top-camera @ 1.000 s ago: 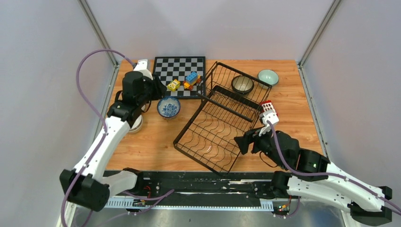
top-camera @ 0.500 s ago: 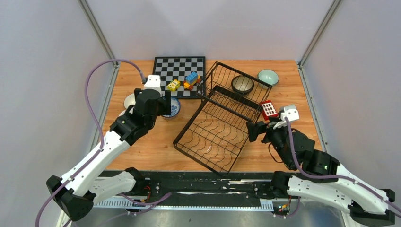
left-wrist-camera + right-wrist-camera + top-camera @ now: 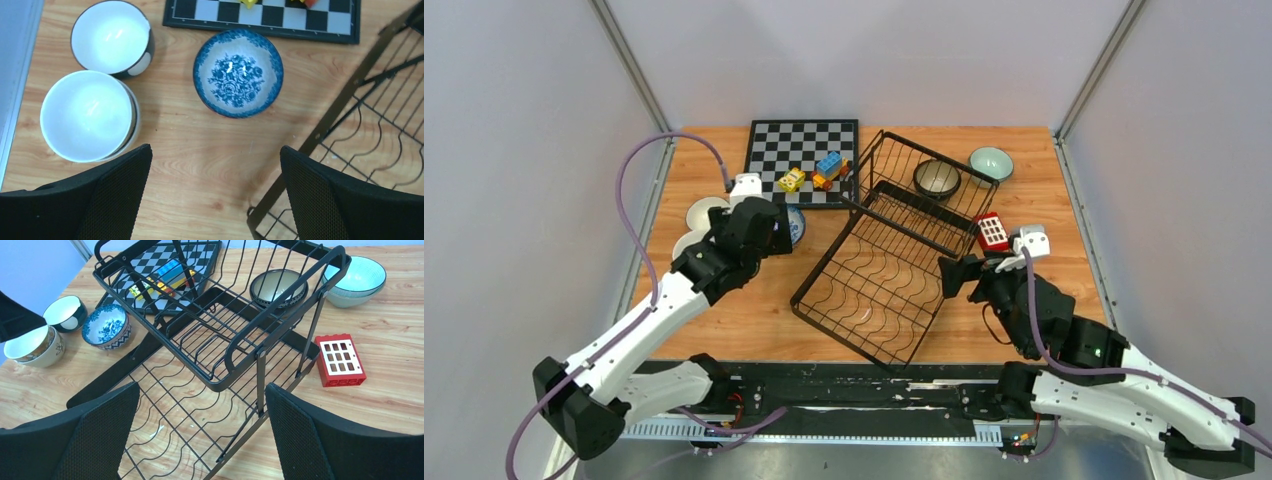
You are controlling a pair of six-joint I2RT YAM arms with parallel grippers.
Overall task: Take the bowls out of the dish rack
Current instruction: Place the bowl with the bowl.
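Wood-grain table (image 3: 754, 325), plain grey walls on three sides. Sitting skewed across the middle is the dish rack (image 3: 886, 262), with its near corner almost at the front edge and its far-left corner right up against the chessboard (image 3: 804, 160), which has a few toy blocks (image 3: 819, 172) on it.

Over bare wood the left gripper (image 3: 215, 150) hangs spread wide, holding nothing, between the rack's left edge and four bowls out on the table. Those are the blue-and-white patterned bowl (image 3: 238, 72), the dark bowl with a white inside (image 3: 112, 37) and the beige bowl (image 3: 87, 115) stacked with another. The last three sit close to the left table edge.

At the rack's right side the right gripper (image 3: 201, 386) is likewise wide apart and empty. Just beside that edge lies a red block (image 3: 992, 232).

From above, the dark speckled bowl (image 3: 937, 178) shows inside the rack's far end, and the mint green bowl (image 3: 991, 162) is outside it near the far-right corner. Freest wood is front-left and down the right side.
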